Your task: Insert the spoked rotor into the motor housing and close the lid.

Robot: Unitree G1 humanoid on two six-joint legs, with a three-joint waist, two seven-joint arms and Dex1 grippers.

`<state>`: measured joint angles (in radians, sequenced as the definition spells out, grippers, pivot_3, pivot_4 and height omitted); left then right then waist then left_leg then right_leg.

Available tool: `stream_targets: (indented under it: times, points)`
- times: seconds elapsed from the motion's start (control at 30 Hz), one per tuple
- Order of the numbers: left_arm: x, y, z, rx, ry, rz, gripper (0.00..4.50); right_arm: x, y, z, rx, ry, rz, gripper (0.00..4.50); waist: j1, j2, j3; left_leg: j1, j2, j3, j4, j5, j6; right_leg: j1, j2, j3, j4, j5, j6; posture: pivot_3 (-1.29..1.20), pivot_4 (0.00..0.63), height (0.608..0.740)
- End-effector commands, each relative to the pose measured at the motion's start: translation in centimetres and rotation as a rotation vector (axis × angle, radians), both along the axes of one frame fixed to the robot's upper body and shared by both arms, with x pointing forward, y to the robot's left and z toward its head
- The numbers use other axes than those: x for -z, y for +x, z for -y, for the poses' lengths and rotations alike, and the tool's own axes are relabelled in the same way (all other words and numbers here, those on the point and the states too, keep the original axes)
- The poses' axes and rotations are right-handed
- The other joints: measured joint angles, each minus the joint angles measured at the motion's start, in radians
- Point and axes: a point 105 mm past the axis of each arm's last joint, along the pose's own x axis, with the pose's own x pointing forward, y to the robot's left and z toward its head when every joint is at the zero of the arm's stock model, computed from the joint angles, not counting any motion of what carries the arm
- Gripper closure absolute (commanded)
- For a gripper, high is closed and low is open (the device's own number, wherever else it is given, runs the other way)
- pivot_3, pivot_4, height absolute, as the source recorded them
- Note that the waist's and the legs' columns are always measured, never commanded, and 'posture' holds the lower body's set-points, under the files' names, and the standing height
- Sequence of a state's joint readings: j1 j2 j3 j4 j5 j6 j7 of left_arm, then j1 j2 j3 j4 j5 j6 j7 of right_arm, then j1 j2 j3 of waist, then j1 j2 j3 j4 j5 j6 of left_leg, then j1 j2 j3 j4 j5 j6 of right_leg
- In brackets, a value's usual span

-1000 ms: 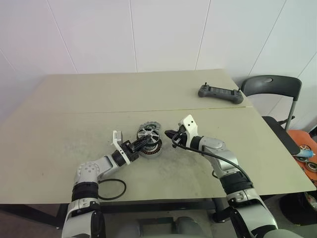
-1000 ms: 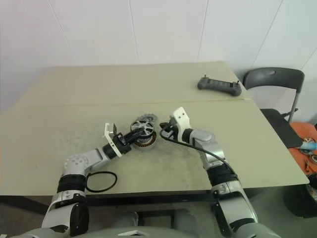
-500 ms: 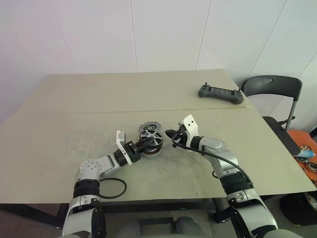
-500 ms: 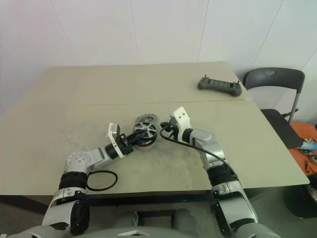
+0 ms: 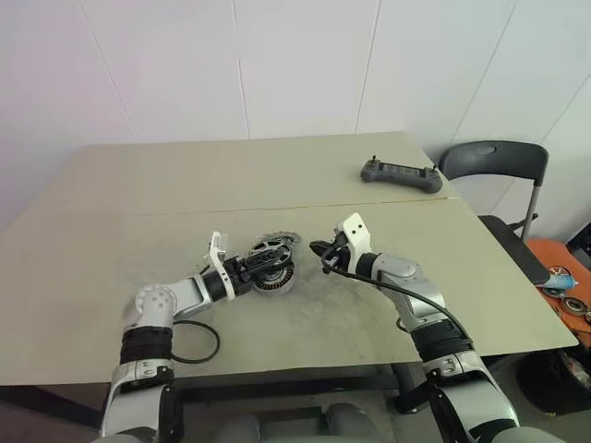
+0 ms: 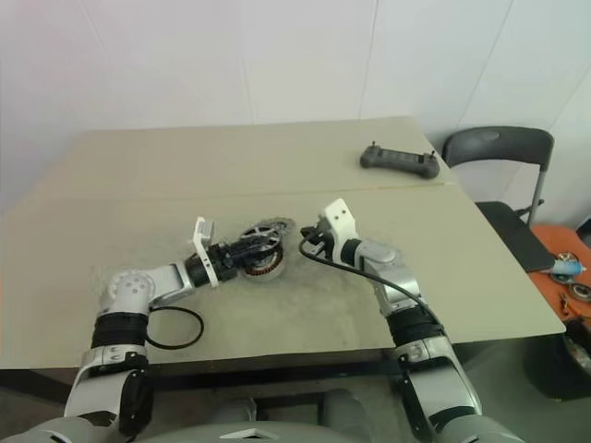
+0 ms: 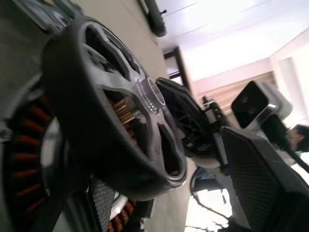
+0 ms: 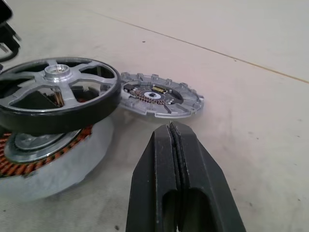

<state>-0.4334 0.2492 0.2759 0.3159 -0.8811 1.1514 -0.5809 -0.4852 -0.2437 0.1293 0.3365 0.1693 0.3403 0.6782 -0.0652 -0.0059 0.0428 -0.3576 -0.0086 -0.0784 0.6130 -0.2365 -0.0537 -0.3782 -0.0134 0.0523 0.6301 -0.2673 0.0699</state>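
Spoked rotor (image 8: 58, 94): silver spokes and hub ringed by a black rim. Motor housing (image 8: 53, 166): copper-orange windings, pale grey wall. Lid (image 8: 161, 99): grey, notched edge, dark centre with coppery ring. Table (image 5: 277, 175): dull beige. Black fingers (image 8: 178, 188) are noted on the right gripper (image 8: 173, 128).

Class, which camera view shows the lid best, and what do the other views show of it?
The right wrist view: the lid lies flat on the table, its notched rim and dark centre plain. In both eye views it is a small grey edge behind the spoked rotor. In the left wrist view I cannot make it out.
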Motion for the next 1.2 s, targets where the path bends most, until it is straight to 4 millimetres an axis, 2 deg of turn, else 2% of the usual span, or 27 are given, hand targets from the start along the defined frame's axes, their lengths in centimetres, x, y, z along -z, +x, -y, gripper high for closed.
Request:
stream_targets:
  times: [0.03, 0.23, 0.4, 0.5, 0.73, 0.77, 0.83, 1.0, 1.2]
  points:
    - [0.2, -0.2, -1.0, 0.014, 0.151, 0.031, 1.03, -1.6, 0.6, -0.1, 0.005, 0.017, 0.062, 4.5, -0.004, 0.0, 0.0, 0.0, 0.0, 0.0, -0.001, 0.0, 0.0, 0.0, 0.0, 0.0, 0.0, 0.0, 0.0, 0.0, 0.0, 0.74]
    - [-0.6, -0.2, -1.6, 0.04, 0.218, 0.088, 1.03, -1.5, 0.6, -0.1, 0.008, 0.017, 0.061, 4.5, -0.006, 0.0, 0.0, 0.0, 0.001, 0.0, -0.003, 0.0, 0.0, -0.002, 0.001, 0.0, 0.001, 0.0, 0.0, 0.0, 0.0, 0.74]
    - [-0.9, -0.3, -1.0, 0.049, 0.161, 0.088, 1.03, -1.5, 0.6, -0.1, 0.014, 0.017, 0.064, 4.5, -0.006, 0.0, 0.001, 0.0, 0.001, 0.0, -0.002, 0.0, 0.0, -0.002, 0.001, 0.001, 0.0, 0.0, 0.0, 0.0, 0.0, 0.74]
    - [-0.4, -0.6, 0.0, 0.05, 0.117, 0.055, 1.61, -1.5, 0.6, -0.1, 0.017, 0.017, 0.066, 4.5, -0.004, 0.0, 0.001, -0.001, 0.001, 0.0, -0.002, 0.0, 0.0, -0.002, 0.001, 0.001, 0.0, 0.0, 0.0, 0.0, 0.0, 0.74]
    - [1.6, -0.6, 1.1, -0.03, -0.014, -0.07, 3.93, -1.4, 0.6, 0.0, 0.021, 0.014, 0.067, 4.5, 0.0, -0.001, 0.001, -0.002, 0.001, 0.0, -0.002, 0.0, 0.0, -0.002, 0.0, 0.001, -0.001, 0.0, 0.0, 0.0, 0.0, 0.74]
    - [1.6, -0.6, 1.2, -0.031, -0.018, -0.071, 4.09, -1.4, 0.6, 0.0, 0.021, 0.014, 0.067, 4.5, -0.002, -0.001, 0.001, -0.002, 0.001, 0.0, -0.001, 0.0, 0.0, -0.002, 0.0, 0.001, -0.001, 0.0, 0.0, 0.0, 0.0, 0.74]
    - [1.4, -0.5, 1.1, -0.037, -0.023, -0.065, 4.09, -1.4, 0.6, 0.0, 0.021, 0.013, 0.066, 4.5, -0.003, -0.001, 0.001, -0.002, 0.001, 0.0, -0.001, 0.0, 0.0, -0.002, 0.001, 0.001, 0.0, 0.0, 0.0, 0.0, 0.0, 0.74]
    - [-1.5, -0.1, -0.1, -0.071, -0.218, -0.007, 4.09, -1.3, 0.6, -0.2, 0.018, 0.013, 0.064, 4.5, -0.005, -0.002, 0.002, -0.002, 0.001, 0.0, -0.001, 0.0, 0.0, -0.002, 0.001, 0.0, 0.0, 0.0, 0.0, 0.0, 0.0, 0.74]
    - [-3.0, -1.5, -0.7, -0.033, -0.318, 0.019, 4.09, -1.1, 0.6, -0.2, 0.019, 0.013, 0.061, 4.5, -0.004, -0.002, 0.002, -0.009, 0.001, 0.0, -0.001, 0.0, 0.0, -0.009, 0.001, 0.0, 0.0, 0.0, 0.0, 0.0, 0.0, 0.74]
